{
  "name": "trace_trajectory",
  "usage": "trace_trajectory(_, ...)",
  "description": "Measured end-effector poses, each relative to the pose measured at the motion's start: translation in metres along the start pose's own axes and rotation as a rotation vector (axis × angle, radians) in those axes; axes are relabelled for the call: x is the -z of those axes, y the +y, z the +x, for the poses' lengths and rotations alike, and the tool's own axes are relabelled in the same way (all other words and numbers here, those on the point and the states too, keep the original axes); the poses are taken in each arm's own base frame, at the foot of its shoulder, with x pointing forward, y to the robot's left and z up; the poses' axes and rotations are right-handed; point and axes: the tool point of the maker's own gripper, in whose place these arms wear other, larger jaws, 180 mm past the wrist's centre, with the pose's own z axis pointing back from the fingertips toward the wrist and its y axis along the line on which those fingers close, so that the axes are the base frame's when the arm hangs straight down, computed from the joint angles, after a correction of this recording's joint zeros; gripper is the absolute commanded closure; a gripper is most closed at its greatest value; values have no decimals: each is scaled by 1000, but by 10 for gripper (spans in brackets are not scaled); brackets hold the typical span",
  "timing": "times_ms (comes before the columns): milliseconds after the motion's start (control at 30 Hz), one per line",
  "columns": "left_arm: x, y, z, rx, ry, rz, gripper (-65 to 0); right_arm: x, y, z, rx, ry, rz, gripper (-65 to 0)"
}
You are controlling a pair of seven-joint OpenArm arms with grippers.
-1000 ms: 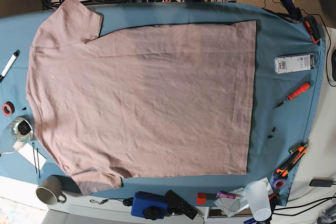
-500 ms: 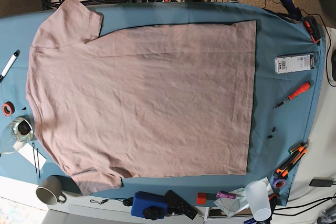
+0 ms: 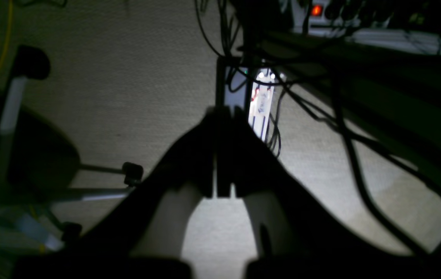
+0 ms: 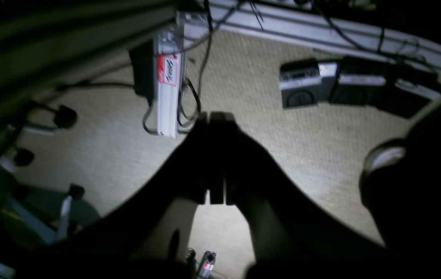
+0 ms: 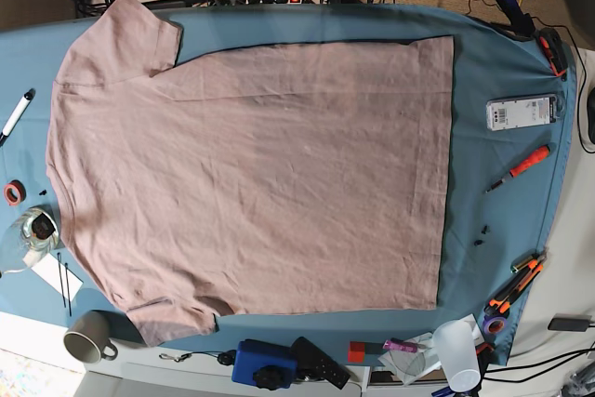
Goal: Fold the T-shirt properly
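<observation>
The T-shirt lies flat and spread out on the blue cloth, taking up most of the table in the base view. Its neck end points to that view's left and its straight hem runs down the right side. One sleeve reaches toward the top left corner, the other toward the bottom left. The fabric is lightly wrinkled (no fold in it yet).

Neither gripper touches the shirt. The left gripper shows in its wrist view as a dark shape over beige carpet, its jaws pressed together with nothing between them. The right gripper is the same in its own view: jaws closed on nothing, above carpet and a pale rail with a red label.

Small items lie around the shirt on the cloth. Right of the hem are a white device, an orange-handled screwdriver and orange cutters. At the left edge are a marker, a red tape roll and a mug. Along the bottom edge sit a blue box and a clear cup.
</observation>
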Motion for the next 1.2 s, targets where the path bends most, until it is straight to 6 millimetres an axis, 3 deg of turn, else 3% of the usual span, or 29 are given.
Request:
trace_trajectory(167, -21, 31, -9, -1, -32, 50, 0, -23, -20, -14, 5, 4, -24, 0)
trace_trajectory(333, -49, 49, -29, -3, 7, 71, 0, -52, -25, -28, -57, -5, -32, 0)
trace_trajectory(533, -93, 62, -21, -6, -47, 81, 0, -98, -24, -46, -154, -34, -41, 0)
trace_trajectory(667, -129, 64, -16, 37, -59, 76, 0, -136, -23, -48, -47, -84, -29, 0)
trace_trajectory(767, -157, 59, -2, 84, -104, 69, 0, -170, -40, -40, 36, -126, -63, 0)
trace_trajectory(900, -190, 45, 22, 123, -168, 48, 0, -220, -68, -15, 95, -220, -125, 0)
trace_trajectory(1000, -209, 36, 28, 152, -136, 37, 0, -254, -74, 0, 83, -271, -109, 0)
trace_trajectory(1100, -226, 27, 46, 178, -169, 26, 0, -282, -76, 14, 80, -327, -90, 0)
trace_trajectory(1200, -240, 19, 66, 196, -224, 18, 0, -309, -90, 31, 88, -405, -143, 0)
